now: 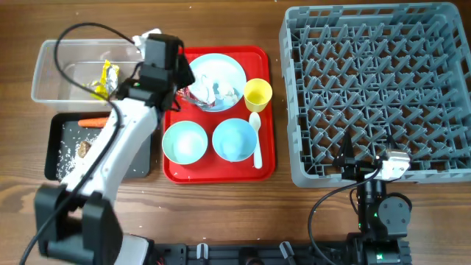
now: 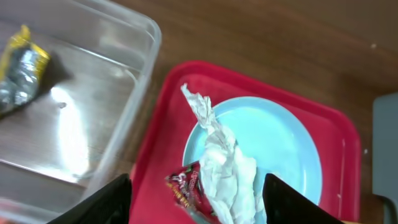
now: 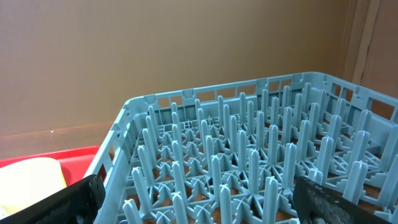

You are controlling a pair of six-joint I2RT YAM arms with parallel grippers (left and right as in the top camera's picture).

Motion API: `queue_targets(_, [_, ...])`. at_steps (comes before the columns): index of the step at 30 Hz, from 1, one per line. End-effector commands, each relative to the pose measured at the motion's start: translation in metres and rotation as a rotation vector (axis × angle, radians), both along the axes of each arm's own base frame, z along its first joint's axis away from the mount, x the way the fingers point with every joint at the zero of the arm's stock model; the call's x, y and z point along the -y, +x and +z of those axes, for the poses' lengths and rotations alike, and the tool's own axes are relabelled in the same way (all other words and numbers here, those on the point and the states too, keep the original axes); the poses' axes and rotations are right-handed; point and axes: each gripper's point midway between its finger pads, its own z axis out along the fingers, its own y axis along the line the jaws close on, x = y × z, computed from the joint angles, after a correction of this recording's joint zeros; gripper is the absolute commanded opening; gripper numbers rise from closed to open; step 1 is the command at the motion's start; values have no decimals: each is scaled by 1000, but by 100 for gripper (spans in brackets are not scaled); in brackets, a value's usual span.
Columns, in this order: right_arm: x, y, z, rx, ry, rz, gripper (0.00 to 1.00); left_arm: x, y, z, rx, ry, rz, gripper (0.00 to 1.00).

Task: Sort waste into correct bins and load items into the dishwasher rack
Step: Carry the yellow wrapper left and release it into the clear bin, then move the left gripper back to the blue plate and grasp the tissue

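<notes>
Wood tabletop: left gripper, jaws apart, is hovering above tissue and wrapper on plate for binning; right gripper is idling, likewise spread.

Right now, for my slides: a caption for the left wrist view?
Open end effector hovering above tissue on blue plate, red wrapper alongside.

Tabletop: rack at right, serving tray in middle, tub at back left, shallow tray just before tub.

On serving tray: plate at back, cup just beside plate's right edge, left bowl and right bowl side by side in front, spoon lengthwise right of right bowl, before cup.

On plate: tissue toward front, wrapper at front left rim.

In tub: second wrapper, right of centre.

In shallow tray: carrot along back edge, food lump before carrot, rice grains scattered front left.
</notes>
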Motion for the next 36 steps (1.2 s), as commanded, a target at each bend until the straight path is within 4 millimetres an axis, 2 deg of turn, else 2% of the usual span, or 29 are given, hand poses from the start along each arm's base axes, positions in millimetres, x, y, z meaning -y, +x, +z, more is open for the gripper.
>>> queue_targets(1, [3,0,0,3,7,-14,100,3,11,-30,-34,-32,54,69])
queue_targets(3, [3,0,0,3,8,-14,100,5,15,-39,-41,-43,58,70])
queue_targets(10, [3,0,0,3,7,-14,100,32,31,-70,-62,-141,-26,70])
queue_targets(17, [3,0,0,3,7,-14,100,33,34,-98,-99,-132,-23,70])
queue_targets(22, [3,0,0,3,7,-14,100,35,34,-107,-113,-128,-26,68])
queue_targets(24, [3,0,0,3,7,-14,100,36,35,-107,-109,-129,-27,60])
queue_targets(25, [3,0,0,3,7,-14,100,36,37,-105,-98,-132,-28,35])
queue_targets(26, [3,0,0,3,7,-14,100,36,38,-104,-95,-133,-28,25])
queue_targets(27, [3,0,0,3,7,-14,100,37,38,-104,-94,-133,-28,20])
queue_targets(33, [3,0,0,3,7,-14,100,38,38,-104,-91,-134,-30,4])
queue_targets(36, [3,0,0,3,8,-14,100,39,41,-97,-69,-140,-32,4])
